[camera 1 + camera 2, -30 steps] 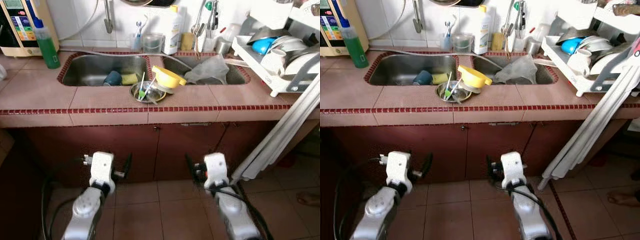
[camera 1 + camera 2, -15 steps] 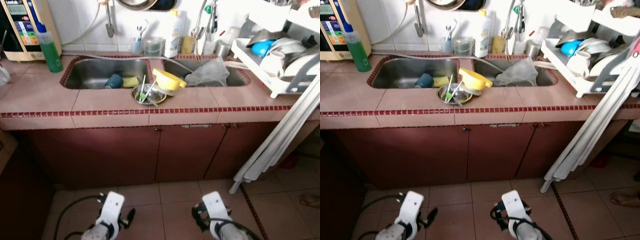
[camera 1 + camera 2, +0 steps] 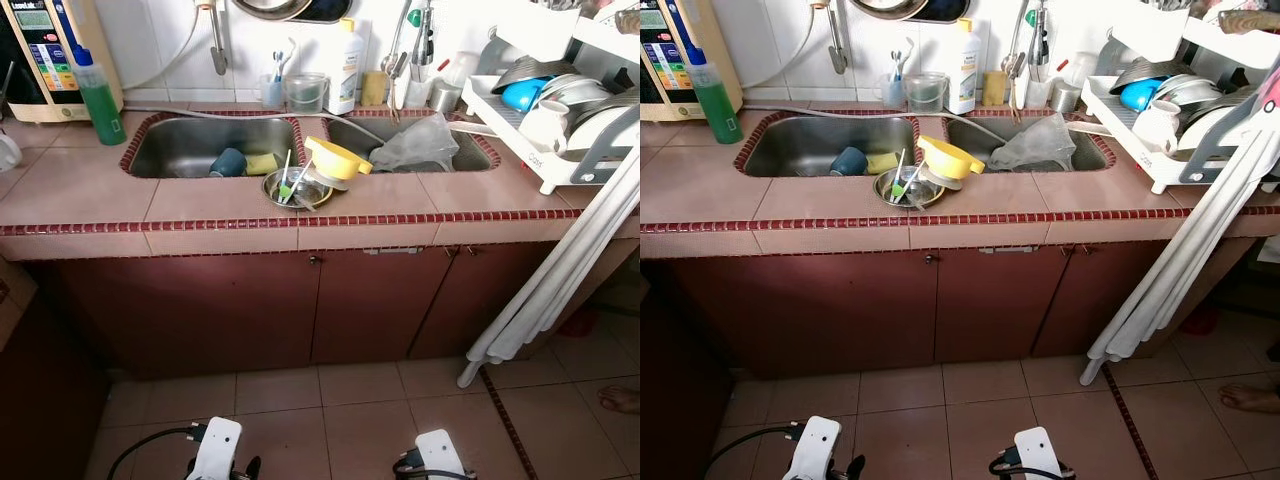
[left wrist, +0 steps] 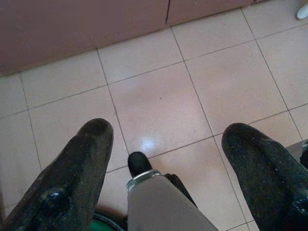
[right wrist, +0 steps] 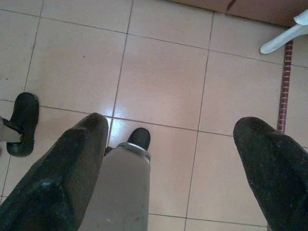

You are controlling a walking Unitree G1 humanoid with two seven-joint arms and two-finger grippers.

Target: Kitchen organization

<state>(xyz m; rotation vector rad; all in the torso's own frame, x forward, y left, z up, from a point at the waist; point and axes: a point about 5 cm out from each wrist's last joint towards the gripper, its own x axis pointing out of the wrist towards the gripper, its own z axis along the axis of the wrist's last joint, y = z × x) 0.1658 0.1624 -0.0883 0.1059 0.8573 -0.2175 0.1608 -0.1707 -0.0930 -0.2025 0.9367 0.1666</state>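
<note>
A steel bowl (image 3: pixel 296 187) holding a green brush and a utensil sits on the tiled divider between two sinks. A yellow funnel-like dish (image 3: pixel 336 158) leans at its right. In the left sink (image 3: pixel 180 145) lie a blue cup (image 3: pixel 228 161) and a yellow sponge (image 3: pixel 260 161). A crumpled clear bag (image 3: pixel 415 143) fills the right sink. Both arms hang low in front of the cabinets. My left gripper (image 4: pixel 168 132) is open over bare floor tiles, holding nothing. My right gripper (image 5: pixel 173 126) is open over the floor too.
A green bottle (image 3: pixel 100 95) stands at the back left of the counter. A loaded white dish rack (image 3: pixel 560 110) is at the right. A folded white frame (image 3: pixel 555 275) leans against the counter's right end. Cabinet doors (image 3: pixel 310 310) are closed. A person's foot (image 3: pixel 1248 398) is at the right.
Both arms have dropped from in front of the cabinet doors to the bottom edge of the eye views. The camera has hardly moved.
</note>
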